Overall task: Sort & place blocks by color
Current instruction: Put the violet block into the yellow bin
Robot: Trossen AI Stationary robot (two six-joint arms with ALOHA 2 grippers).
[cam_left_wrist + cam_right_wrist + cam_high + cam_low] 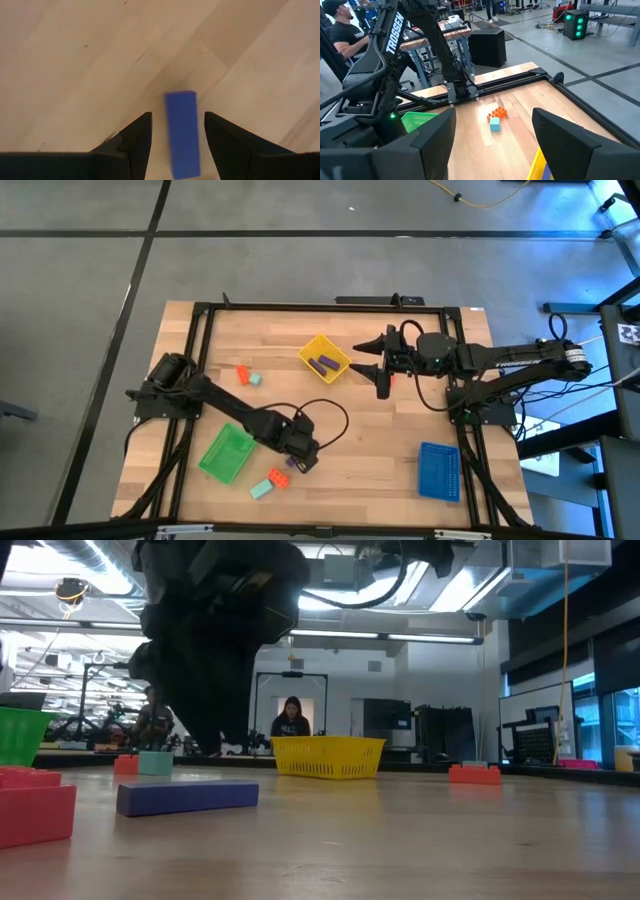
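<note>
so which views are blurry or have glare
Left wrist view: the purple block is soft-edged between the left claw's open fingers. Low view: the near red block is blurred and ceiling lights glare. High view: blue glare in the top right corner.

Left gripper (174,131) fingers (136,138) apart, straddling purple block (182,131) lying on wooden table (75,65).

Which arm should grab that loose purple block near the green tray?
Left. Its gripper hangs right over the purple block, jaws open either side. The right gripper waits by the yellow tray, far off.
</note>
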